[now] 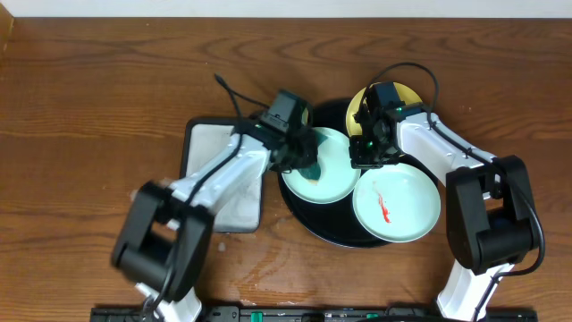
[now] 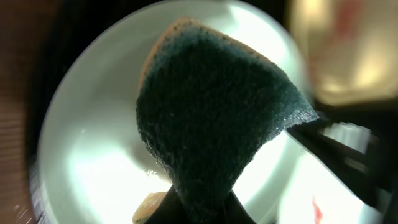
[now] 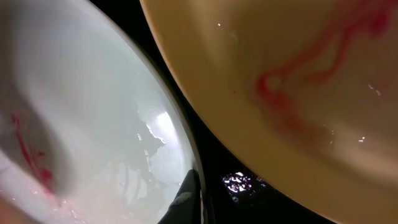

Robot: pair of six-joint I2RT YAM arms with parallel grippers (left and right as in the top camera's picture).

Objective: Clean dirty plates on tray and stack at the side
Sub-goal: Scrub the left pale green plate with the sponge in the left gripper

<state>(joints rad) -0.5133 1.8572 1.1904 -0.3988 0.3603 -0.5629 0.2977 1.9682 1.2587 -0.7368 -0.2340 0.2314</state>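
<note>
The black tray [image 1: 315, 224] holds all three plates. My left gripper [image 1: 308, 165] is shut on a dark green sponge [image 2: 211, 112] and presses it onto the left mint-green plate [image 1: 338, 179]; the sponge's other side is orange. My right gripper [image 1: 365, 159] is at that plate's right rim. In the right wrist view one finger [image 3: 186, 199] lies over the rim of the mint plate [image 3: 93, 124]; the other finger is hidden. A second mint plate [image 1: 407, 210] has a red streak. The yellow plate [image 3: 298, 74], smeared red, lies partly under my right arm [image 1: 407, 94].
A grey rectangular tray [image 1: 214, 152] lies left of the black tray, partly under my left arm. The wooden table [image 1: 89, 107] surrounds everything.
</note>
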